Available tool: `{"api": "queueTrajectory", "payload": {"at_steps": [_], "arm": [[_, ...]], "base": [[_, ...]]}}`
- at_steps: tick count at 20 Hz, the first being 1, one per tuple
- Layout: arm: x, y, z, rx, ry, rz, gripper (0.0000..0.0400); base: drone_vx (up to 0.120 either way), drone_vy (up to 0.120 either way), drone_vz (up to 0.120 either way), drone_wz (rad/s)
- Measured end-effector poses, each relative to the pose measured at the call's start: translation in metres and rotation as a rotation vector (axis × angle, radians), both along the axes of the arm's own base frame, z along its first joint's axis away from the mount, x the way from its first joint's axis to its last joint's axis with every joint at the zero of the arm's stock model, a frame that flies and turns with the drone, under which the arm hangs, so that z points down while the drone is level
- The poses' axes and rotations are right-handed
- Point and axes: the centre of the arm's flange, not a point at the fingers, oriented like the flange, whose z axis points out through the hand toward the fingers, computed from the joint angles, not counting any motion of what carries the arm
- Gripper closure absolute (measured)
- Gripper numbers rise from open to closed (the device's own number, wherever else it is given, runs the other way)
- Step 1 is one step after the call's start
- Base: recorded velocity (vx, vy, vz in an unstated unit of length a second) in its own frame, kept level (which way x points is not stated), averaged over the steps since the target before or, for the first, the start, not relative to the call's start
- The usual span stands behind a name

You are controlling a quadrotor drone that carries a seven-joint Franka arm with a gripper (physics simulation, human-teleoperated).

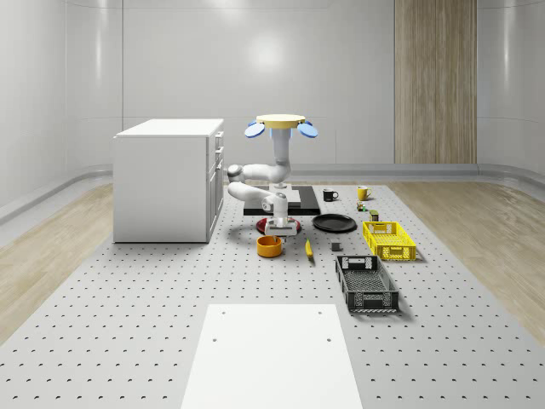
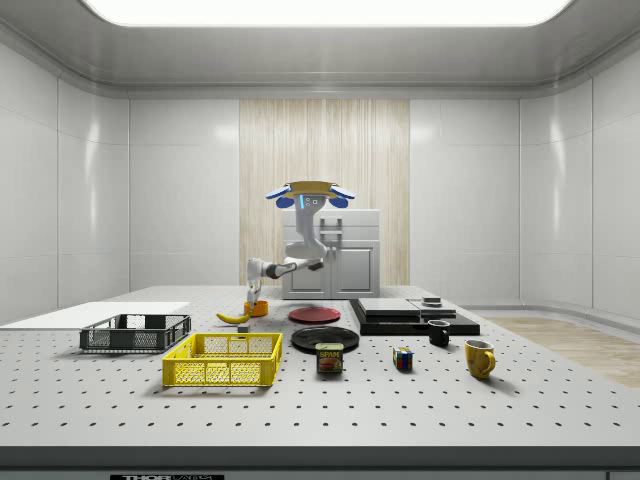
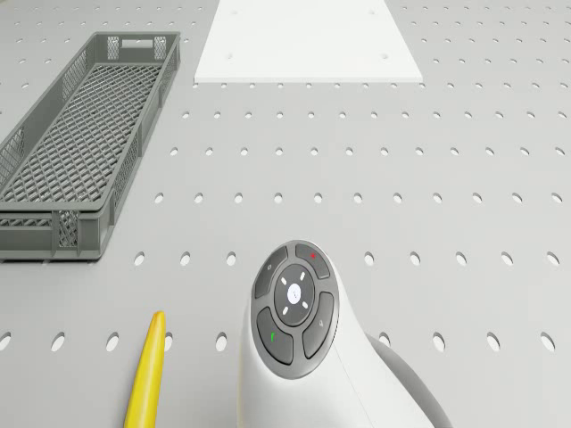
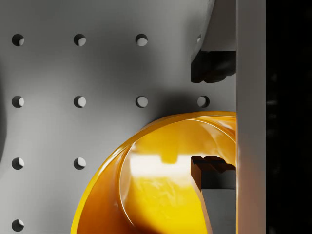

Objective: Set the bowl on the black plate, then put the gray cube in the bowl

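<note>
A: Across the perforated worktop (image 1: 128, 324), list the items from largest to smallest.

B: White cabinet (image 1: 169, 179) at the whole-scene view's left. Next, the drone (image 1: 281, 124), hovering above the worktop, over the black slab (image 1: 308, 203) just beside the cabinet. Its arm (image 1: 255, 173) bends down and toward the camera in the whole-scene view.

A: Smaller items?

B: White panel (image 1: 272, 358) at the near edge. Gray crate (image 1: 366, 283) and yellow crate (image 1: 388, 239) at the whole-scene view's right. Black plate (image 1: 334, 223) between the slab and the yellow crate. Red plate (image 1: 266, 225), partly behind the wrist.

A: Location of the bowl?

B: The orange bowl (image 1: 269, 245) stands on the worktop, well apart from the black plate, just beside the red plate. A banana (image 1: 308, 248) lies near it.

A: State of the jaws (image 4: 209, 114)?

B: Apart. In the wrist view one fingertip (image 4: 209, 168) sits inside the bowl and the other lies outside the rim, so the bowl wall runs between them. Contact with the wall cannot be told.

A: Remaining small items?

B: Black mug (image 1: 330, 195) and yellow mug (image 1: 362, 192) beyond the black plate; a tin (image 2: 329, 358) and a coloured cube (image 2: 402, 359) in the side view. A small gray block (image 1: 336, 247) lies between the banana and the yellow crate.
</note>
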Motion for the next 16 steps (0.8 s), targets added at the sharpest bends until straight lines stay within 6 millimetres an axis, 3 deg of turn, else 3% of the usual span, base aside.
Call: {"api": "queueTrajectory", "payload": {"at_steps": [6,13,16], "arm": [[0.001,0.000,0.000,0.000,0.000,0.000,0.0281],[0.001,0.000,-0.005,0.000,0.000,0.000,0.0297],[0.001,0.000,-0.015,0.000,0.000,0.000,0.0298]], "base": [[0.000,0.000,0.000,0.000],[0.000,0.000,0.000,0.000],[0.000,0.000,0.120,0.000]]}}
